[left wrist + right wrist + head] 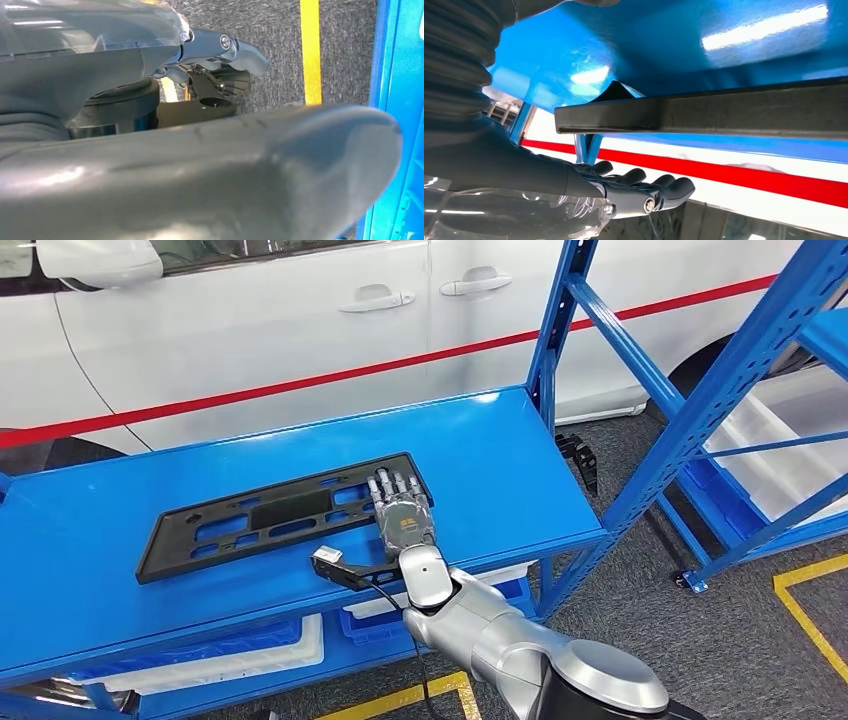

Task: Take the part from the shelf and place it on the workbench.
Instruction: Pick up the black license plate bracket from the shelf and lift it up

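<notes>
The part [270, 515] is a long flat black plate with several cut-outs, lying on the blue top [500, 450] in the head view. My right hand [403, 512] is palm down over the part's right end, fingers stretched out and apart. In the right wrist view the part's dark edge [724, 112] runs along the blue surface, and a gap shows between it and my right hand [634, 187], which holds nothing. My left hand [200, 165] hangs over the floor with its fingers [225, 50] extended and nothing in it.
A white car [300, 330] with a red stripe stands close behind the blue top. A blue rack [700, 410] with a white bin [790, 455] stands to the right. White and blue bins [230, 650] sit on the level below. Yellow lines [810, 610] mark the grey floor.
</notes>
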